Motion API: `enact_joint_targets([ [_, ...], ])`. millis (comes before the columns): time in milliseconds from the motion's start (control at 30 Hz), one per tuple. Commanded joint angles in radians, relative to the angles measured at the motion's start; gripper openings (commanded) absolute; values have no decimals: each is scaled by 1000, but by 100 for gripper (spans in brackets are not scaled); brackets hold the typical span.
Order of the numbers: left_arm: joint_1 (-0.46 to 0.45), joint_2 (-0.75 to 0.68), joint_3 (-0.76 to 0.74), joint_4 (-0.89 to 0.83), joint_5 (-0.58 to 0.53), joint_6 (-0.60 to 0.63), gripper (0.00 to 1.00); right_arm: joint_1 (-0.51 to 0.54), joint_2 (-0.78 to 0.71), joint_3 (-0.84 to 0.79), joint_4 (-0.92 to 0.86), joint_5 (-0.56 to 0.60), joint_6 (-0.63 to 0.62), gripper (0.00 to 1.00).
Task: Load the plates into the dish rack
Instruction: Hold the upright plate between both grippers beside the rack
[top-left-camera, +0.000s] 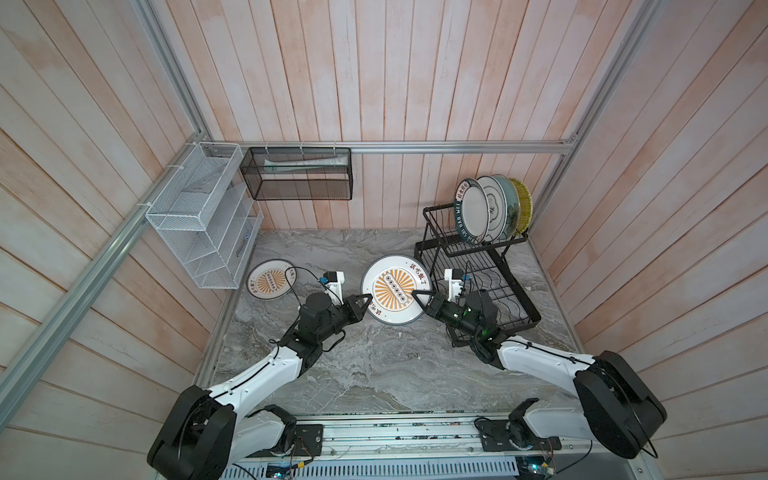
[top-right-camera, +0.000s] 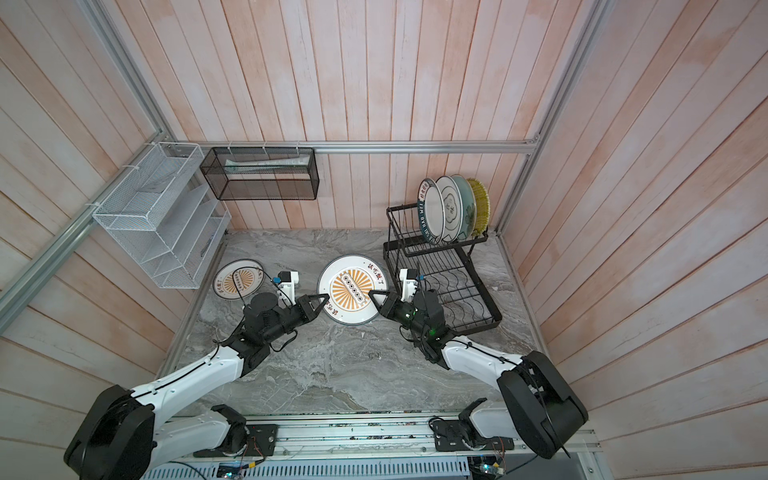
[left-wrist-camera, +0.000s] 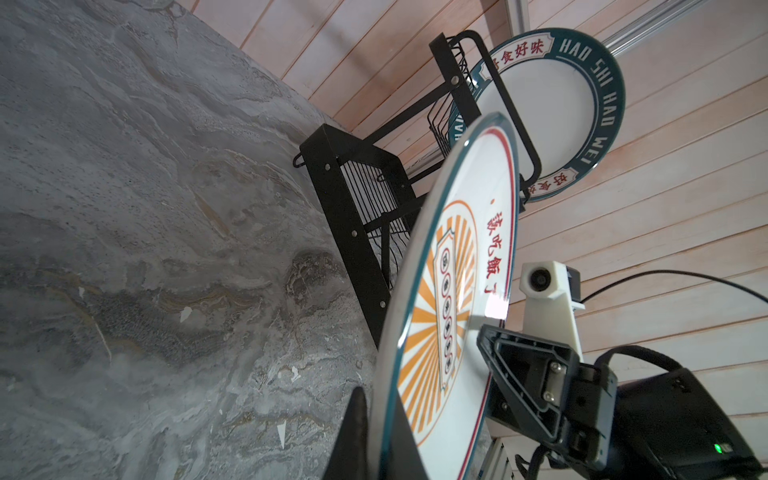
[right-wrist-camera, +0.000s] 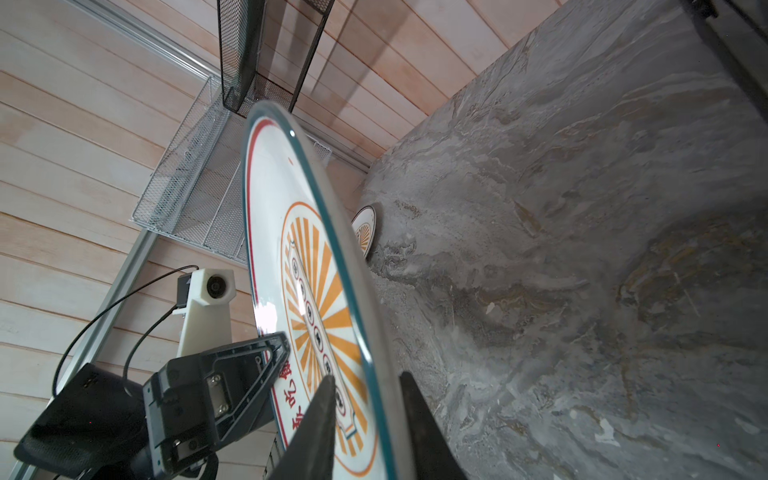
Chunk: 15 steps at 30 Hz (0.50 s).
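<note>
An orange-sunburst plate (top-left-camera: 395, 289) (top-right-camera: 353, 289) hangs tilted above the marble table, between the two arms. My left gripper (top-left-camera: 368, 297) (left-wrist-camera: 376, 415) is shut on its near-left rim. My right gripper (top-left-camera: 415, 296) (right-wrist-camera: 368, 386) straddles the opposite rim, open, with a gap between each finger and the plate. A second orange-sunburst plate (top-left-camera: 272, 279) (top-right-camera: 239, 279) lies flat at the table's left. The black wire dish rack (top-left-camera: 469, 249) (top-right-camera: 432, 245) stands at the back right. Several plates stand upright in its upper basket, the lettered-rim one (top-left-camera: 471, 212) (left-wrist-camera: 552, 116) in front.
A white mesh shelf (top-left-camera: 199, 216) hangs on the left wall and a black mesh box basket (top-left-camera: 299, 174) on the back rail. The rack's lower wavy-wire tray (top-left-camera: 498, 291) lies right beside my right wrist. Wooden walls close in three sides.
</note>
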Motion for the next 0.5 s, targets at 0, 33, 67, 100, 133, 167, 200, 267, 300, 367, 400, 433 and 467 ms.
enact_joint_targets([
  [0, -14, -20, -6, 38, -41, 6, 0, 54, 17, 56, 99, -68, 15, 27],
  [33, -14, -25, -8, 35, -43, 7, 0, 60, 20, 59, 99, -68, 15, 27],
  [67, -14, -28, -10, 32, -44, 8, 0, 65, 24, 61, 101, -68, 15, 27],
  [100, -13, -31, -10, 30, -47, 8, 0, 70, 28, 65, 102, -67, 17, 26],
  [133, -14, -35, -9, 24, -49, 9, 0, 73, 30, 68, 104, -65, 17, 25],
  [167, -14, -37, -9, 20, -50, 12, 0, 74, 31, 66, 105, -64, 17, 23],
  [200, -13, -40, -9, 17, -50, 14, 0, 76, 30, 67, 105, -63, 17, 19],
  [267, -14, -45, -8, 7, -52, 17, 0, 76, 27, 68, 104, -58, 16, 16],
  [300, -14, -48, -7, 2, -54, 19, 0, 77, 24, 68, 100, -55, 14, 14],
  [367, -14, -52, -5, -10, -61, 20, 0, 76, 16, 69, 93, -54, 8, 10],
  [400, -14, -53, -4, -15, -62, 21, 0, 77, 13, 70, 89, -51, 5, 8],
  [433, -13, -53, -2, -25, -64, 23, 0, 77, 9, 71, 84, -49, 3, 4],
  [467, -13, -53, 3, -35, -68, 23, 0, 76, 7, 73, 80, -45, 0, 0],
])
